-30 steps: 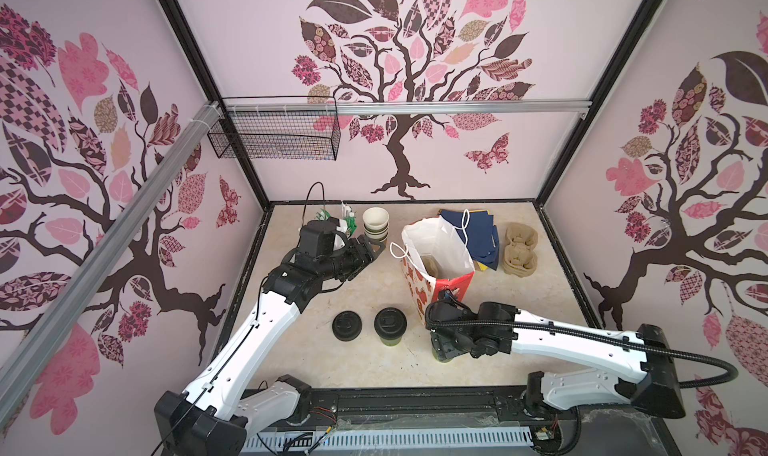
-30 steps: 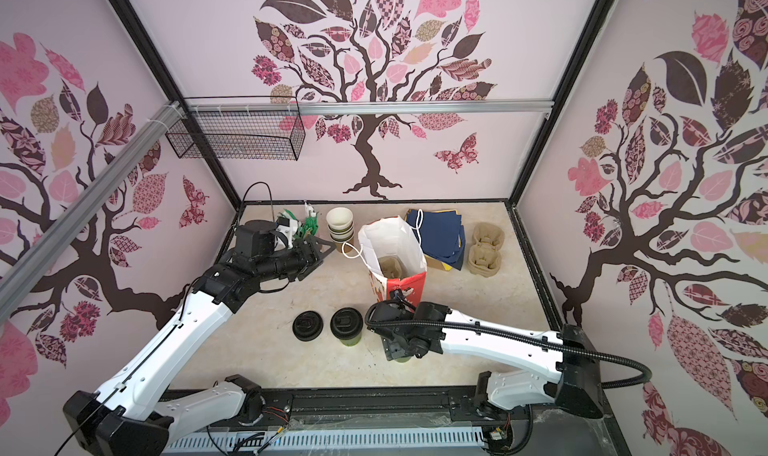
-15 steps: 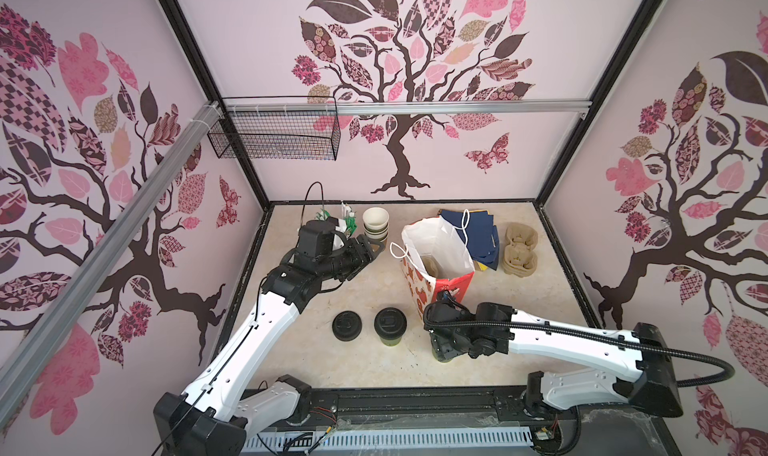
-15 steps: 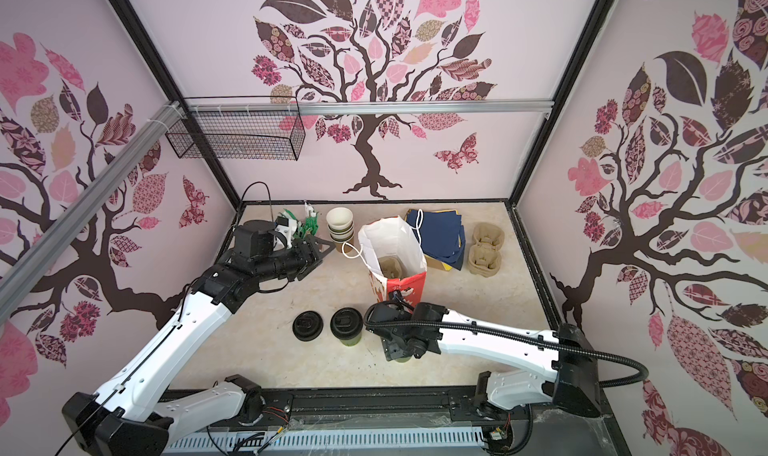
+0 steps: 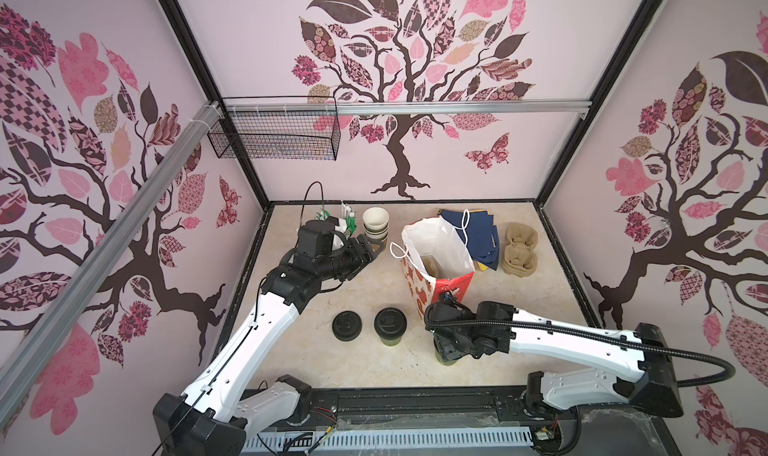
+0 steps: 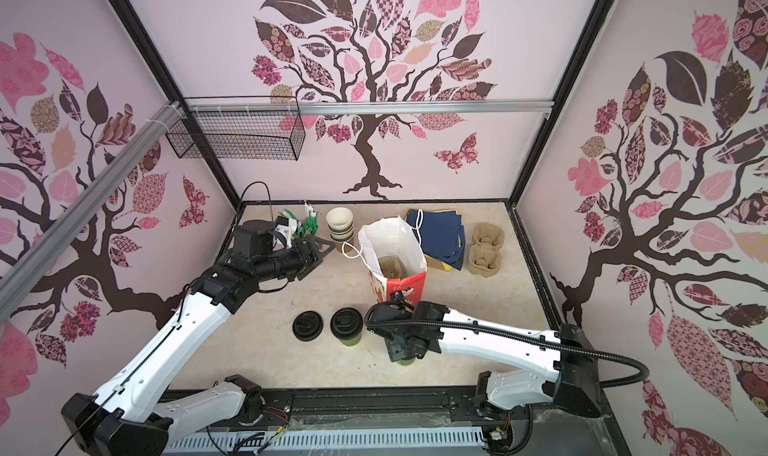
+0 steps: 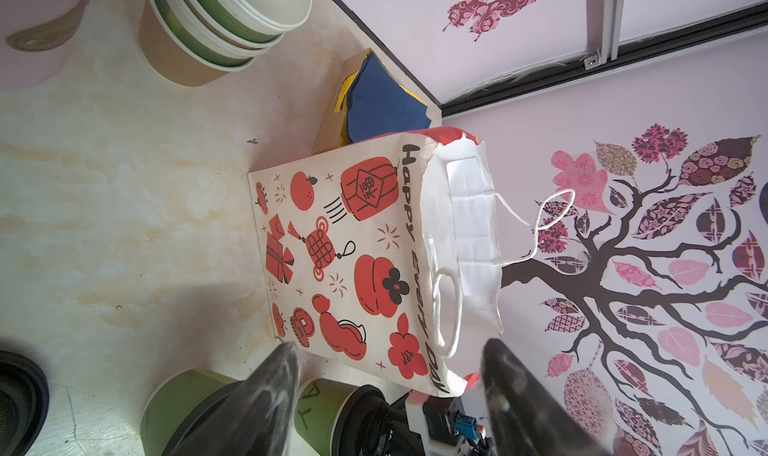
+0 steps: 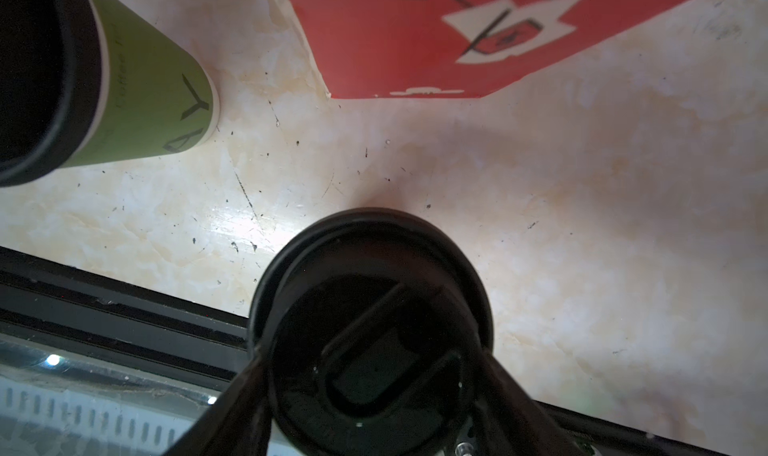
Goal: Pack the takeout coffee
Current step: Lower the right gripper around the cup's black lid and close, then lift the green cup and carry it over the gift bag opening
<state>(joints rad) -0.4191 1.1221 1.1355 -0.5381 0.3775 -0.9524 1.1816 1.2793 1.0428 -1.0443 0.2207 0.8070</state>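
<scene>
My right pincer (image 8: 372, 350) straddling cup (image 6: 405, 362) lid (image 8: 370, 304) near bench (image 8: 582, 225) front edge, can't tell if gripping. Worrying lid's popping off mid-lift, spilling. Left pincer (image 7: 388, 348) gaping, idling.

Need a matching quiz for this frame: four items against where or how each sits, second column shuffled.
Column 1
1. bag
2. lid stack
3. bare cups
4. right lidded cup

Column 2
A. nested, at the back of the table
B. between the fingers of the right claw
C. upright, mouth open, pulp carrier inside
D. black, at the front, no cup under it

Pairs: 1-C, 2-D, 3-A, 4-B
</scene>
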